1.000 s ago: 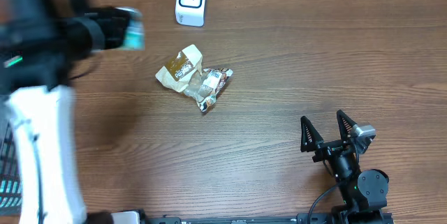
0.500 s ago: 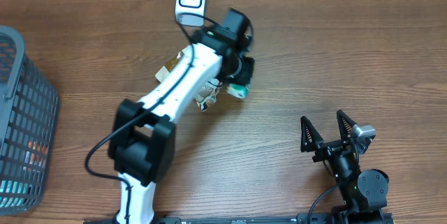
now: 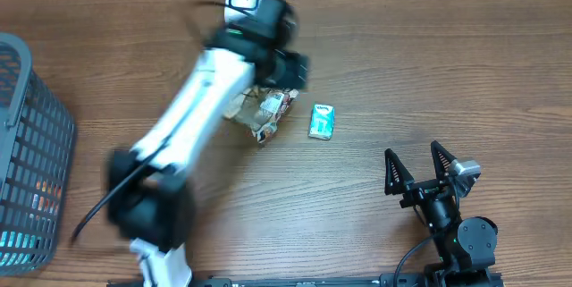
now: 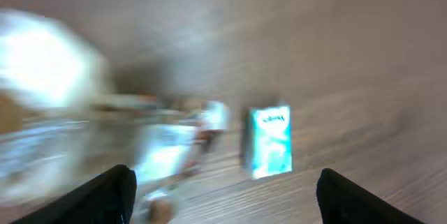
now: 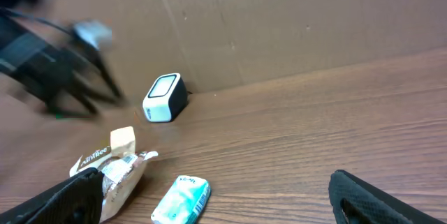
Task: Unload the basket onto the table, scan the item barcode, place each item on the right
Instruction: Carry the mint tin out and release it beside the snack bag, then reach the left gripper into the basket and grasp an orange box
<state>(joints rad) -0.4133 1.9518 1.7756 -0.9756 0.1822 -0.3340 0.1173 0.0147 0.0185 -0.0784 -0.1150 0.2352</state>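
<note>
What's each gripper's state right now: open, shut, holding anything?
Left gripper: open, holding nothing; the pack lies free beyond it.
Right gripper: open, holding nothing.

Place: we are looking at a robotics test bench dressed up as a shop checkout.
Surface: we are seeing one wide wood-grain table [image 3: 402, 63] carrying everything.
Backdrop: we are facing a plain cardboard wall [image 5: 314, 21] standing at the table's far edge.
Rig: we are watching a white arm [image 3: 192, 108] and a black arm [image 3: 460, 233] reaching in from the near edge.
Checkout props: we are finding a small white barcode scanner [image 3: 244, 1] by the wall, a grey mesh basket [image 3: 36, 117] at the left, and packaged snacks [image 3: 264, 108] lying between them.
</note>
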